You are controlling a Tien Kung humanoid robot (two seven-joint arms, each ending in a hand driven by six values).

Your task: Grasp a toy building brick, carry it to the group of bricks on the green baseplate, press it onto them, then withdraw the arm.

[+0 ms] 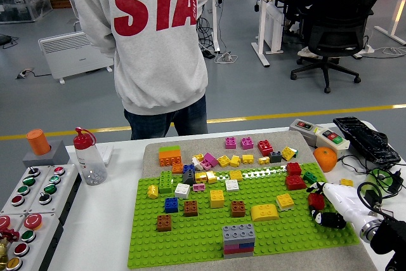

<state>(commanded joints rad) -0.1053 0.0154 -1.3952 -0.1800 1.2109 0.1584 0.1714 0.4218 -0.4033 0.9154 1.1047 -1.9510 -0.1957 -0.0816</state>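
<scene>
A red brick [316, 201] sits on the green baseplate [203, 245] near its right edge. My right hand [322, 204], white with black fingertips, comes in from the lower right and brackets that brick. Its fingers [314, 187] lie just behind the brick and the thumb [328, 220] just in front, with small gaps, so the hand is open. A stack of grey, purple and red bricks [239, 239] stands at the plate's front middle. Several loose bricks lie scattered over the plate. My left arm is out of view.
A person in a grey sweatshirt [152, 42] stands at the far side, back turned, hands unseen. A clear bottle [89, 157] and button boxes [28, 198] sit on the left. An orange [325, 158], a switch box [320, 134] and cables [377, 185] are on the right.
</scene>
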